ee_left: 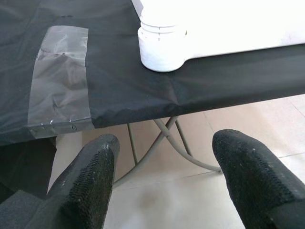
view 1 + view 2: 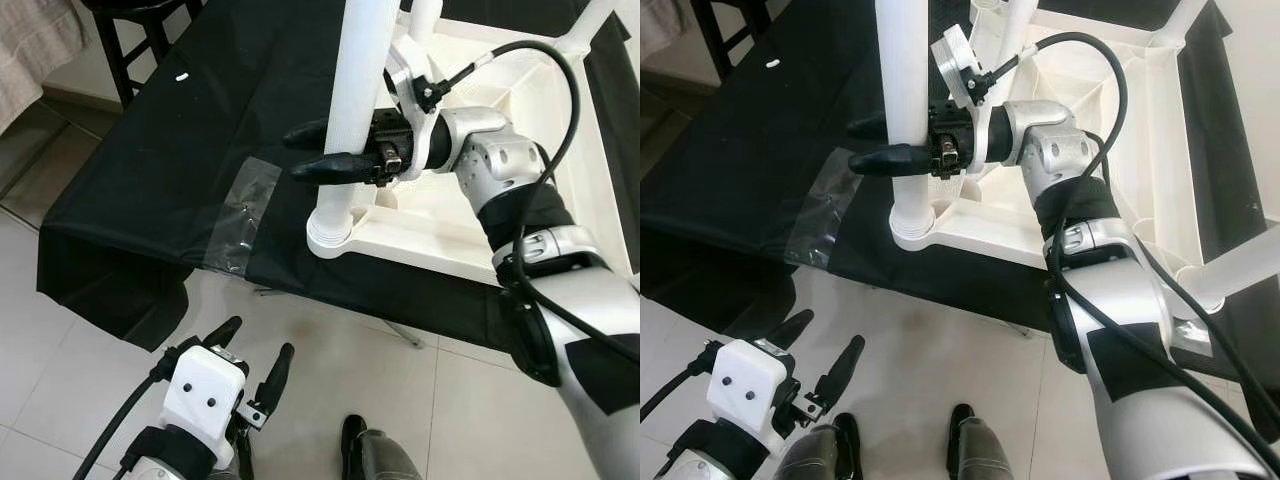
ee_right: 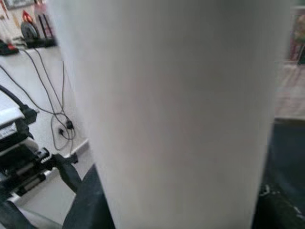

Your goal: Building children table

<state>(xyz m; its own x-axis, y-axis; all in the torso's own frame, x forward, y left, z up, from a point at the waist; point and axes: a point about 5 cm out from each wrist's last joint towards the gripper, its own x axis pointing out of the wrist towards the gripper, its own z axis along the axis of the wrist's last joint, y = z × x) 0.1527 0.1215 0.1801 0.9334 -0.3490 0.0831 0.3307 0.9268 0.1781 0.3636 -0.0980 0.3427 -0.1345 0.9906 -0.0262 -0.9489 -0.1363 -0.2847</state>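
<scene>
The right gripper (image 2: 322, 150) clasps the white leg (image 2: 356, 100) standing upright in the corner socket (image 2: 330, 235) of the inverted tabletop (image 2: 1160, 120) at the black table's (image 2: 170, 150) front edge, other legs appear fitted, tightening probably remains, and the left gripper (image 2: 255, 360) hangs released.

I see a black cloth (image 2: 170, 150) spread over a folding stand; a strip of clear tape (image 2: 238, 215) lies across it by its front edge. A dark wooden stool (image 2: 140, 35) stands behind the cloth's far corner, and pale floor tiles (image 2: 330, 370) lie below it
</scene>
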